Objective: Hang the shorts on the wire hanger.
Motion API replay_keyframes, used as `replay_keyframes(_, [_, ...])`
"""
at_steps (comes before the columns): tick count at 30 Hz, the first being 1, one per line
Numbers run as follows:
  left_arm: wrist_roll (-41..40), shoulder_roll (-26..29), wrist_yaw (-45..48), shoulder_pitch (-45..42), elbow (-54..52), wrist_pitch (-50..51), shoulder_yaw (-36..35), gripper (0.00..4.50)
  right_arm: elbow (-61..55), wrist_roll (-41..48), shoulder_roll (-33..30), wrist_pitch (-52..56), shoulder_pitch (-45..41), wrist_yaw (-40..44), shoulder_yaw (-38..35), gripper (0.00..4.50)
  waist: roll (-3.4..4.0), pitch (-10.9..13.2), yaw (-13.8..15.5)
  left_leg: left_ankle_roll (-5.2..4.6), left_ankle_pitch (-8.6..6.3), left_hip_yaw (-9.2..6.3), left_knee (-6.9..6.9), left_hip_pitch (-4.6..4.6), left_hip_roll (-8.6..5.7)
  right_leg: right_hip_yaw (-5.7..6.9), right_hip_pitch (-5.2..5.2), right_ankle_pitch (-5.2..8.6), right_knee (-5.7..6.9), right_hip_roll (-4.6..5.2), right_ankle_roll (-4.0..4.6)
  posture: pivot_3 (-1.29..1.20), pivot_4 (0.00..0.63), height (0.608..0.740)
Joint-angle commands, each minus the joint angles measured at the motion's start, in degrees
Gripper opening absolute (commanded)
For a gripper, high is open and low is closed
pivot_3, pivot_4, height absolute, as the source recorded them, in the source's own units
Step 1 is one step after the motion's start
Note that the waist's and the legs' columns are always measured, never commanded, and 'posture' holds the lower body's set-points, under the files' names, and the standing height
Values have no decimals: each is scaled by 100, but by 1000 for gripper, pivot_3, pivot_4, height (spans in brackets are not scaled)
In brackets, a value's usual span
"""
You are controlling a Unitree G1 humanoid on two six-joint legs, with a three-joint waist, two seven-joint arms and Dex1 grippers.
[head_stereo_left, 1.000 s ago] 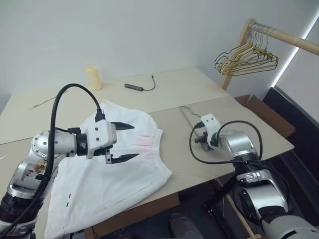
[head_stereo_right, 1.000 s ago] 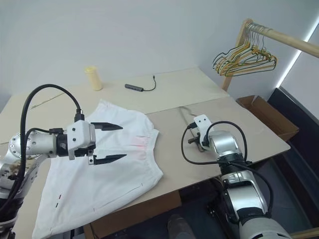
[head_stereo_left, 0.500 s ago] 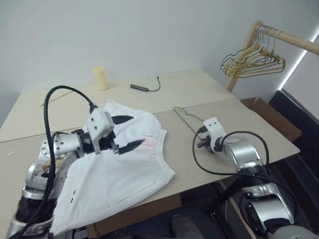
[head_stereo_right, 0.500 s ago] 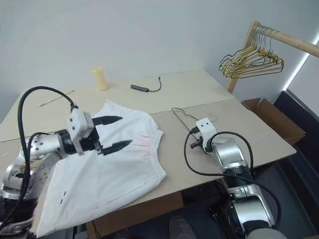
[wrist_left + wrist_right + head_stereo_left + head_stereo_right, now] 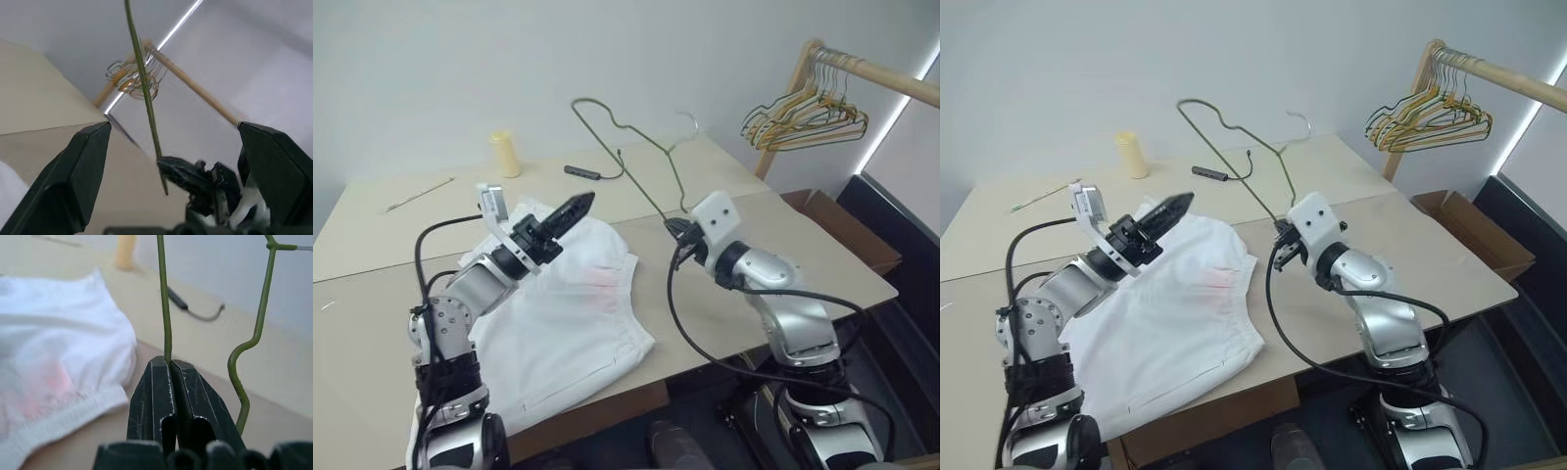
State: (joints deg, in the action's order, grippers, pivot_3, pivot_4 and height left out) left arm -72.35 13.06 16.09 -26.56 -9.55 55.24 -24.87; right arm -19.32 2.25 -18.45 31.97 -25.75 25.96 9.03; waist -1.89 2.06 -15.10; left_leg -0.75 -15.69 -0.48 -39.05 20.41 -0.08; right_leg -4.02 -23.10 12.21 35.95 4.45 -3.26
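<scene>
Two silver-grey metal arms with rounded jointed segments, looping black cables running along each, white boxy wrist housings, left gripper (image 5: 570, 208) with tapered glossy black fingers, right gripper (image 5: 169, 366) with scuffed black plastic fingers (image 5: 152, 396), faintly scratched

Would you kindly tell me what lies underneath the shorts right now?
The shorts lie spread flat on the beige table, one edge reaching the table's front edge. Anything between fabric and tabletop is covered, so I cannot tell.
</scene>
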Motion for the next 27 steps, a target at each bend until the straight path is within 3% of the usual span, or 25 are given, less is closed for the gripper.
replay_keyframes(1, [-407, -68, -404, -156, -113, -182, -93, 4500, -365, -108, 32, -480, 38, -37, 168, 22, 0, 0, 2, 0, 0, 0, 0, -1, -1, 0, 1, 0, 0, -1, 0, -206, 0, 740])
replay_keyframes(8, [39, -149, -612, -52, -543, -829, 170, 4500, -262, -465, -107, -1135, 229, 1, 571, 22, 0, 0, 15, 0, 1, 2, 1, -1, -9, 0, 3, 0, -8, -6, 3, -198, 0, 740])
replay_keyframes(13, [-138, -233, -672, 18, -551, -1149, 76, 3328, -132, -623, -192, -1526, 417, 72, 668, 0, -1, 1, 29, 0, 1, 3, 1, -3, -10, 1, 6, 1, -11, -7, 3, -199, 0, 740])
replay_keyframes(23, [-383, -325, -943, -32, -227, -1478, 15, 17, 33, -817, -100, -1613, 481, 14, 747, 0, -1, 1, 29, 0, 1, 5, 1, -7, -8, -1, 9, 16, -15, -10, -22, -204, 0, 740])
replay_keyframes(27, [-200, -230, -895, -78, -239, -1490, 144, 17, 137, -981, -120, -1875, 458, 8, 786, 0, -3, 1, 36, 0, 1, 5, 1, -6, -10, -1, 9, 15, -16, -9, -22, -203, 0, 740])
